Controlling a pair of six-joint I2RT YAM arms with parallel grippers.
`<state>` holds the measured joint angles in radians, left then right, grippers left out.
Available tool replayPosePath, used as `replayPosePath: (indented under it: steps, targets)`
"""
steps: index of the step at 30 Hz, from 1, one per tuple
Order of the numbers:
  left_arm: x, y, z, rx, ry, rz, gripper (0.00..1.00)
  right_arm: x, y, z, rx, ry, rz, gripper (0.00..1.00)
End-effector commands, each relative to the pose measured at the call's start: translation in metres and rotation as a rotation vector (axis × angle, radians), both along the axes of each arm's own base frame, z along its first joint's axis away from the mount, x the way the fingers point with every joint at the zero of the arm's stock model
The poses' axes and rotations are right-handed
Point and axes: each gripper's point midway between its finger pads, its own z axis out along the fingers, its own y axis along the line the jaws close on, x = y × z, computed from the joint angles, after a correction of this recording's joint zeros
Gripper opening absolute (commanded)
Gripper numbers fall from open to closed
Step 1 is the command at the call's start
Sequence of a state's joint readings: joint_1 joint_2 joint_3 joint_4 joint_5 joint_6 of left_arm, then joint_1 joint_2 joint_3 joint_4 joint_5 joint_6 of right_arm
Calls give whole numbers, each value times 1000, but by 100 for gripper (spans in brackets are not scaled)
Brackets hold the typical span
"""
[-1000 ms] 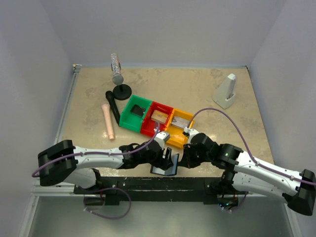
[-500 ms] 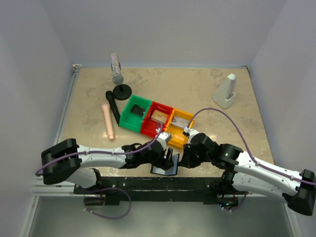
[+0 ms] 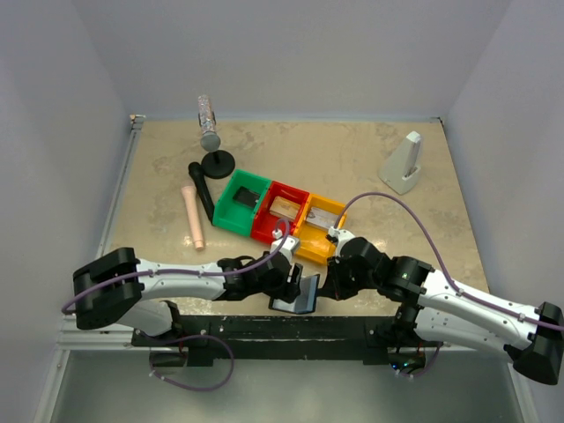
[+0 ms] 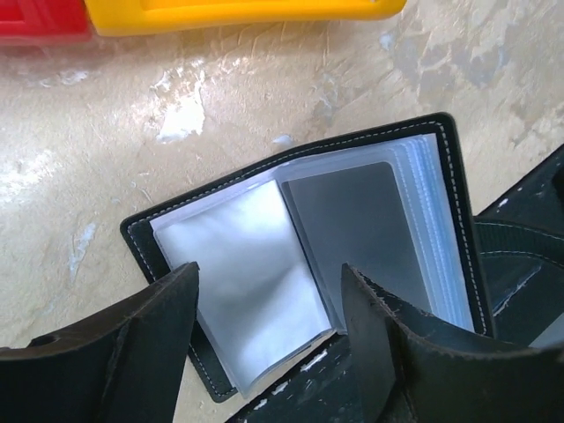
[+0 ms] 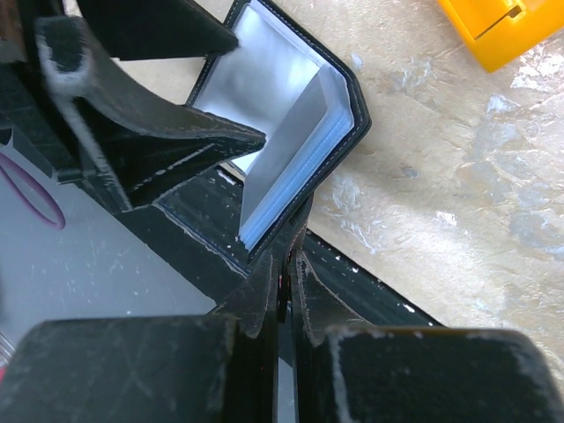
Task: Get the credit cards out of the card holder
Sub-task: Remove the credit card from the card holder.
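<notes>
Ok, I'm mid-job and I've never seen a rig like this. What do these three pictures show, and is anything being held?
The wide picture comes from a fixed camera above and behind two robot arms bolted at the near edge of the table; the left arm is on the left. The other two come from a small camera on each wrist, so the black prongs at the bottom of each are that arm's own fingers.

Just in front of the arms lies the card holder, open, with its clear sleeves showing. The right gripper is shut, pinching the holder's edge, and one side stands tilted up. The left gripper is open over the sleeves and holds nothing.

Behind it a green bin, a red bin and a yellow bin stand in a row. Farther off are a peach stick, a black stand and a white wedge.
</notes>
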<state>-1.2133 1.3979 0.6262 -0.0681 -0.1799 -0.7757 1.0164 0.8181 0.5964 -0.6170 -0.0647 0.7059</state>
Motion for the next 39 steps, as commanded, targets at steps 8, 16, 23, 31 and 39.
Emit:
replayPosePath:
  steps: [8, 16, 23, 31, 39]
  targets:
    - [8, -18, 55, -149, -67, 11, 72, 6, 8, 18, 36, -47, 3, 0]
    - [-3, -29, 48, -138, -45, -35, 66, 6, 8, 18, 35, -49, 4, 0]
    - [-10, -38, 47, -128, -40, -66, 66, 6, 9, 20, 34, -50, 7, 0]
    - [-15, -42, 43, -115, -29, -82, 66, 6, 9, 20, 30, -54, 8, 0]
    - [-14, -40, 37, -93, -26, -75, 62, 6, 8, 20, 30, -55, 10, 0]
